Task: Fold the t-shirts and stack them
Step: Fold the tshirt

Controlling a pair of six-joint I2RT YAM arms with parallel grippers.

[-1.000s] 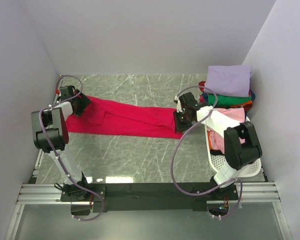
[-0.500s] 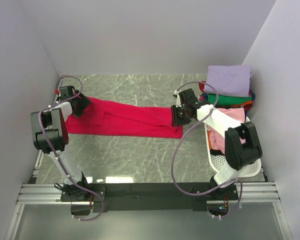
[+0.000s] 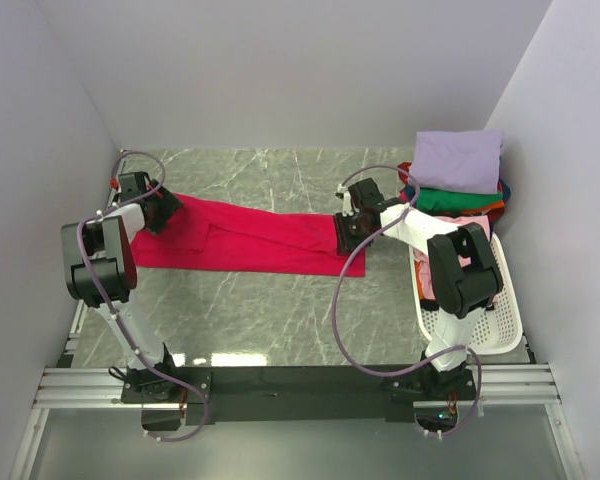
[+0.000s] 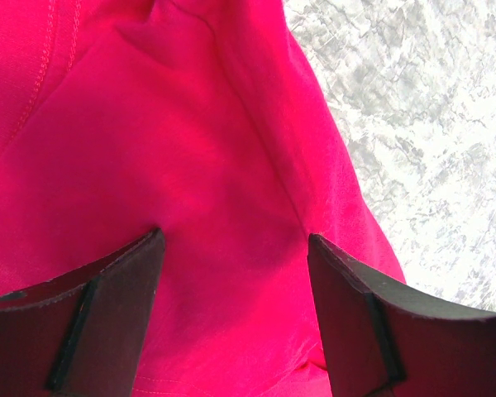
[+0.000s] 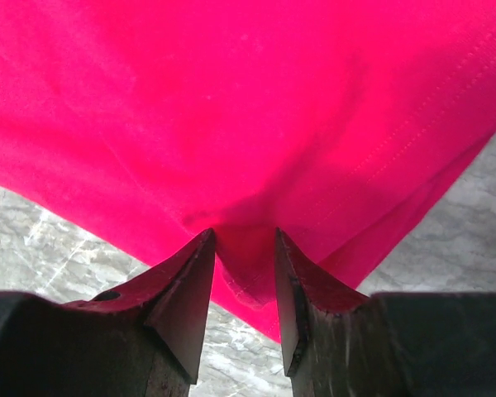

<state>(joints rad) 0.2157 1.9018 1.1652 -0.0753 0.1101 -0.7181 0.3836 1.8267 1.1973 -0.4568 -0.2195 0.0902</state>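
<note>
1. A crimson t-shirt (image 3: 250, 238) was laid out as a long, narrow band across the middle of the marble-patterned desk (image 3: 280, 320), reaching from the left arm to the right arm.
2. The left gripper (image 4: 236, 248) was poised over the band's left end with its jaws spread wide and nothing clamped. The cloth lay flat beneath and between them, apparently so that this end could be pinned down or taken up.
3. The right gripper (image 5: 244, 240) was set at the band's right end, near the lower corner, and was partly open around a small ridge of the crimson cloth. Creases were drawn toward the fingertips.
4. The shirt was judged to be laid out lengthwise between the two arms so that the next fold could be made cleanly.
5. In the far right corner, folded shirts were piled: a lavender t-shirt (image 3: 458, 160) on top of a green t-shirt (image 3: 460, 197), with other colours showing beneath — presumably the stack meant to receive the crimson one.
6. A white basket (image 3: 480, 330) stood just in front of that pile, beside the right arm. Pink cloth (image 3: 472, 231) lay in it — taken to be awaiting folding.
</note>
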